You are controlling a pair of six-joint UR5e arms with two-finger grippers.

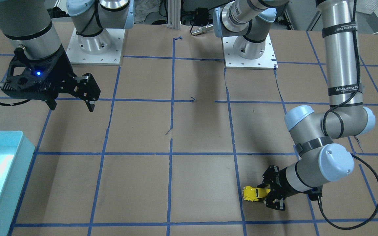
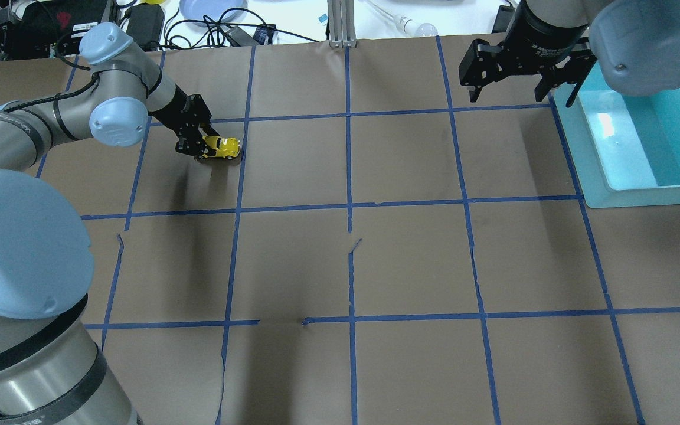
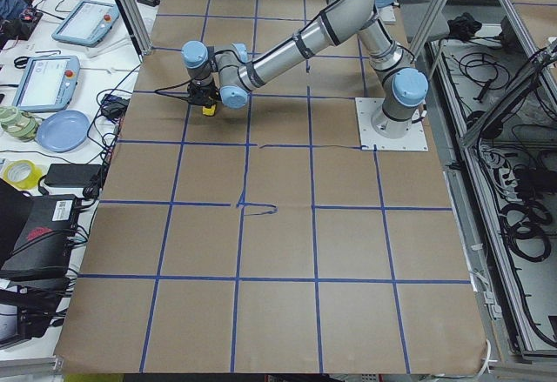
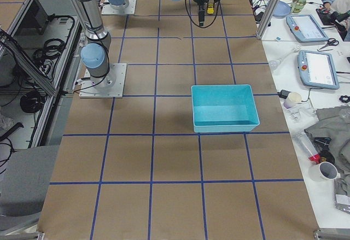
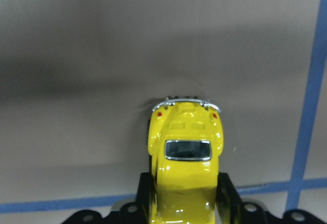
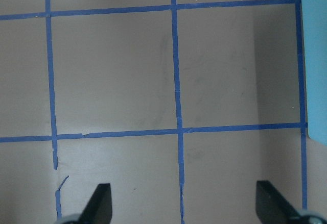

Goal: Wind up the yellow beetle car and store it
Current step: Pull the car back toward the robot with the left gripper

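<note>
The yellow beetle car (image 2: 222,147) sits low at the table's far left, held between the fingers of my left gripper (image 2: 203,146). In the left wrist view the car (image 5: 185,155) points toward the bottom of the picture, its rear window and bumper showing, black pads (image 5: 227,193) pressed on both sides. In the front-facing view the car (image 1: 253,193) sticks out of the left gripper (image 1: 265,194). My right gripper (image 2: 514,74) hangs open and empty above the table near the teal bin (image 2: 641,189); its fingertips (image 6: 99,203) are wide apart.
The teal bin (image 1: 2,183) stands at the right side of the table, empty inside as far as shown. Brown paper with blue tape grid lines (image 2: 349,206) covers the table. Cables, tablets and a plate lie beyond the far edge (image 3: 65,130).
</note>
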